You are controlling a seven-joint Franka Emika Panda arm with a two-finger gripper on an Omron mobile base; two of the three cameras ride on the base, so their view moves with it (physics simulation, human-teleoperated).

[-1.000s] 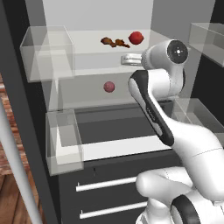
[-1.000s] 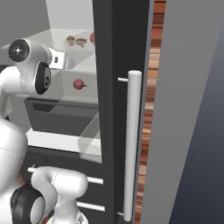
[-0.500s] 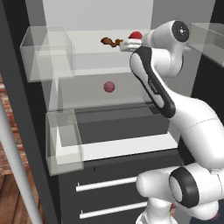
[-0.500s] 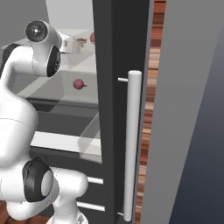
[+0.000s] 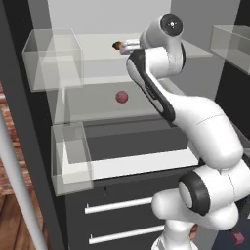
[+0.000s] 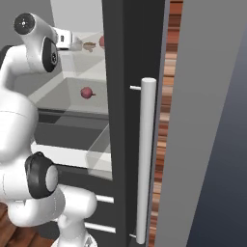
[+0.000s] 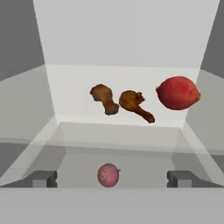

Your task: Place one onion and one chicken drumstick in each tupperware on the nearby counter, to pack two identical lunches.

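Note:
On the fridge's upper shelf lie two orange-brown chicken drumsticks (image 7: 104,98) (image 7: 134,103) side by side, with the bright red onion (image 7: 177,92) to their right. The duller pinkish onion (image 7: 108,175) sits alone on the shelf below (image 5: 122,96) (image 6: 87,92). My gripper (image 7: 111,178) is open and holds nothing. It is level with the upper shelf, short of the drumsticks and pointing at them (image 5: 124,46) (image 6: 73,43). One drumstick (image 6: 89,46) and the red onion (image 6: 102,41) lie just beyond it. The tupperware and the counter are out of view.
Clear boxy bins hang on the fridge's left side (image 5: 52,58) (image 5: 72,158) and upper right (image 5: 229,41). The open dark door with its long grey handle (image 6: 144,159) stands at the right. Drawers with white handles (image 5: 122,205) sit below the shelves.
The arm has lifted the hand from between the two shelves up to the upper shelf's level and pushed it closer to the drumsticks. The jaws stay wide apart; no food has moved.

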